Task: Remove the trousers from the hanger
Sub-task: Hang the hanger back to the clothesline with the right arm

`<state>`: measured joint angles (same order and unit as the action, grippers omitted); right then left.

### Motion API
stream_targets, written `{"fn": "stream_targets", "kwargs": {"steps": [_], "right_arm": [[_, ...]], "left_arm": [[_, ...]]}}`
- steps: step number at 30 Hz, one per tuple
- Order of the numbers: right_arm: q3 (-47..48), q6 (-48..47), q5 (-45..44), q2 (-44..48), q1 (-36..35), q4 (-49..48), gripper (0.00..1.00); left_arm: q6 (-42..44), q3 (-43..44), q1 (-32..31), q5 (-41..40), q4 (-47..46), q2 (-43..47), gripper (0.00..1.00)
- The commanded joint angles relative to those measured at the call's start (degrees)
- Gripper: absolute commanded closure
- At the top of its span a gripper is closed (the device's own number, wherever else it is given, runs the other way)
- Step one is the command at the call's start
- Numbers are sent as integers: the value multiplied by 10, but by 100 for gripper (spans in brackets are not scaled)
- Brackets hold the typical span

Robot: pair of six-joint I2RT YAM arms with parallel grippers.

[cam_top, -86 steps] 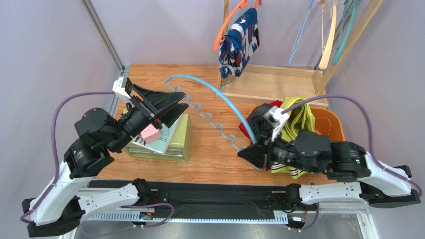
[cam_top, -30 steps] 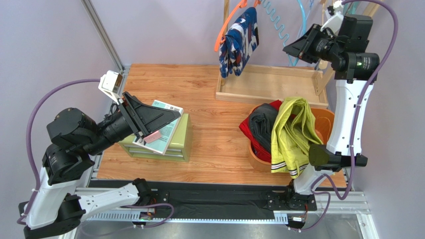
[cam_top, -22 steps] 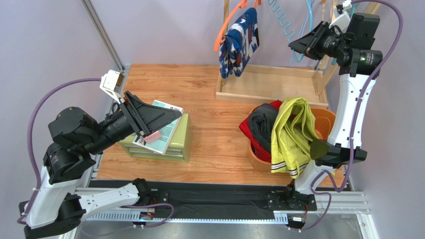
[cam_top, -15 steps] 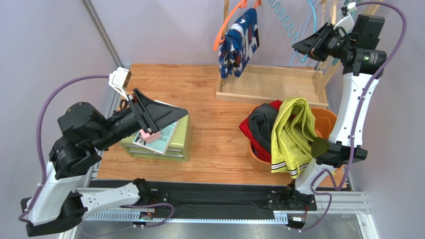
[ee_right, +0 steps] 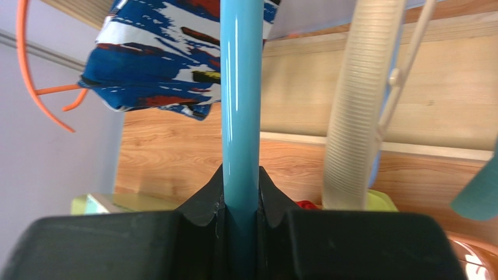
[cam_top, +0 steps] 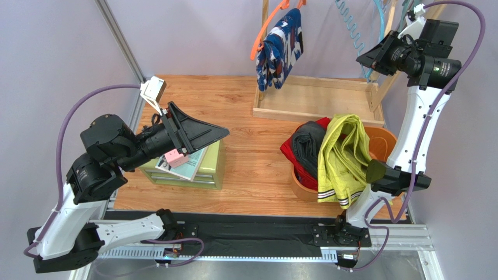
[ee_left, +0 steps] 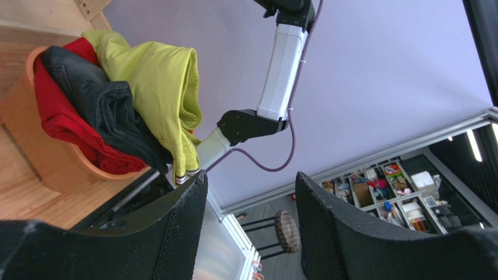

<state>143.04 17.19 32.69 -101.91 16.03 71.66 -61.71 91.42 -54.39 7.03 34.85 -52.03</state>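
Navy blue trousers with a white pattern [cam_top: 280,49] hang on an orange hanger [cam_top: 264,26] at the rack; they also show in the right wrist view [ee_right: 158,52]. Yellow-green [cam_top: 342,154], black [cam_top: 307,149] and red trousers [cam_top: 290,153] lie piled in an orange basket [cam_top: 388,140]. The lilac ones are out of view. My right gripper [cam_top: 374,57] is raised by the rack, shut on a blue hanger [ee_right: 241,99] with a spiral part [cam_top: 349,20]. My left gripper [cam_top: 219,133] is open and empty, above the green box.
A green drawer box [cam_top: 207,169] with a booklet [cam_top: 187,166] and pink block [cam_top: 173,158] sits at left. A wooden tray frame [cam_top: 315,99] stands at the back. Cream [ee_right: 356,105] and teal hangers hang beside the blue one.
My right gripper has carried the blue hanger from the table up to the rack and then rightward. My left gripper has stayed at about the same height over the green box.
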Motion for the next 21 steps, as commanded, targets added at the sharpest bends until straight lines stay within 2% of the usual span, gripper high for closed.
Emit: {"fn": "stream_targets", "kwargs": {"steps": [1, 4, 11, 14, 16, 17, 18, 20, 21], "right_arm": [[56, -33, -113, -9, -27, 44, 100], [83, -45, -152, -27, -51, 45, 100], [-44, -56, -215, 8, -87, 12, 100], [-34, -51, -216, -2, -89, 34, 100], [-30, -43, -212, 5, -90, 39, 100], [-33, -26, -208, 10, -90, 38, 97], [-43, -18, -202, 21, -90, 37, 88], [-54, -1, -180, 36, -91, 35, 77], [-61, 6, -177, 49, -92, 35, 65]], "left_arm": [[-10, -5, -1, 20, -32, -2, 37], [-12, -5, -2, 27, -36, -6, 38], [-9, -9, -1, 20, -33, 1, 38], [4, 0, -1, 22, -30, -6, 38], [43, 24, -1, 26, -18, -18, 39], [61, 35, -1, 23, -10, -31, 39], [96, 44, -1, 19, 5, -36, 39], [134, 67, -1, -2, 19, -51, 39], [155, 75, -1, -10, 26, -56, 39]]}}
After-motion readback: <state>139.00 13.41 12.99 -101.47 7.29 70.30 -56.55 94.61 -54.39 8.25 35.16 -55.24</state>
